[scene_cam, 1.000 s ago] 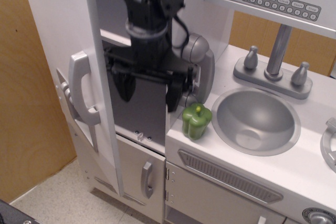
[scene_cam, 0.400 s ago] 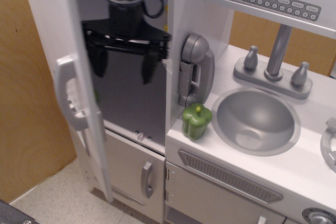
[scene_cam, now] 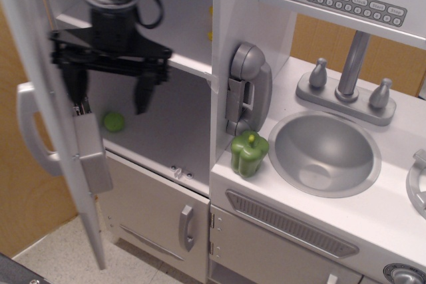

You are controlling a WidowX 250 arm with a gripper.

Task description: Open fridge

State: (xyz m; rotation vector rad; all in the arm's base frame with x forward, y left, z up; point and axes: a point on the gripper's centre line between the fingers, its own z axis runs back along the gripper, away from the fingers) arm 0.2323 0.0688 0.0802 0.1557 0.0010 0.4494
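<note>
The fridge (scene_cam: 180, 118) stands at the left, its large door (scene_cam: 56, 164) swung wide open to the left with the curved handle (scene_cam: 30, 134) facing outward. The white interior shows a shelf (scene_cam: 190, 64) and a small green ball (scene_cam: 113, 122) on the floor of the compartment. My black gripper (scene_cam: 110, 101) hangs inside the doorway, open and empty. Its left finger (scene_cam: 74, 88) is right against the door's inner side; I cannot tell if it touches. The right finger (scene_cam: 142, 92) is in free space.
A green toy pepper (scene_cam: 249, 153) sits on the counter beside the round sink (scene_cam: 324, 153). A grey toy phone (scene_cam: 247, 88) hangs on the fridge's side wall. Below are a smaller door with a short handle (scene_cam: 186, 227) and a vent-panel cabinet (scene_cam: 286, 227). A wooden wall (scene_cam: 20, 204) is on the left.
The large door has swung much further open to the left. My gripper has moved left along with it, staying open, and the interior shelf and green ball have come into view.
</note>
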